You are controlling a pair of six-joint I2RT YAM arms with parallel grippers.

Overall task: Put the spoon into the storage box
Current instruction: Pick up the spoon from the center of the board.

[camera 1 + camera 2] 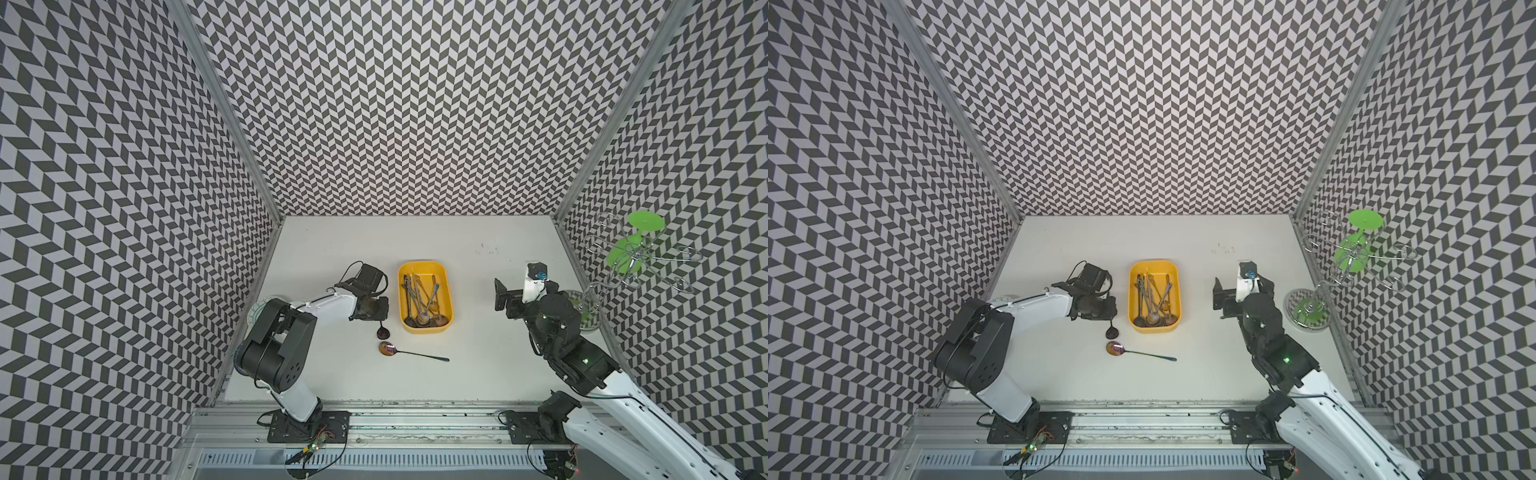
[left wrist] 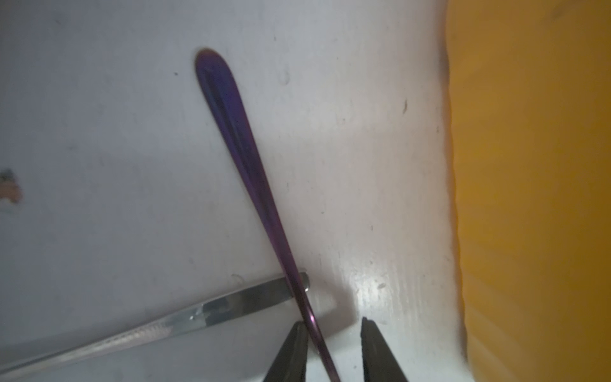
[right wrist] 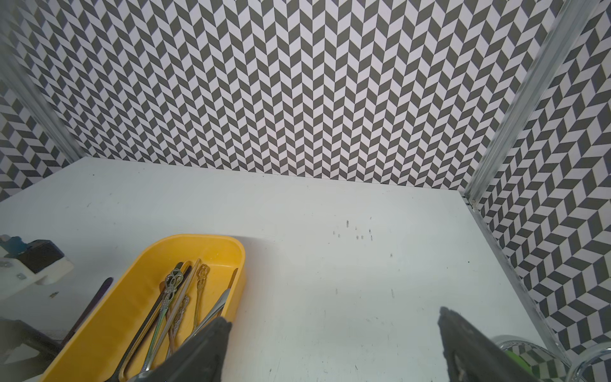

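The yellow storage box (image 1: pixel 424 264) (image 1: pixel 1152 262) sits mid-table with several metal spoons inside. To its left lies a dark purple spoon; its bowl (image 1: pixel 382 332) (image 1: pixel 1112 332) shows below my left gripper (image 1: pixel 374 313) (image 1: pixel 1102 313). In the left wrist view the purple handle (image 2: pixel 231 109) runs between the left gripper (image 2: pixel 332 323) fingers. It touches one finger, with a gap to the other, so the jaws are open. The box wall (image 2: pixel 529 198) is close beside. My right gripper (image 1: pixel 505 297) (image 3: pixel 334 317) hangs open and empty to the right of the box (image 3: pixel 211 239).
An iridescent spoon (image 1: pixel 411 353) (image 1: pixel 1138 353) lies on the table nearer the front. A silver handle (image 2: pixel 198 314) lies under the purple one. A patterned plate (image 1: pixel 259 309) is partly hidden by the left arm. A wire rack with a green glass (image 1: pixel 636 257) stands at the right wall.
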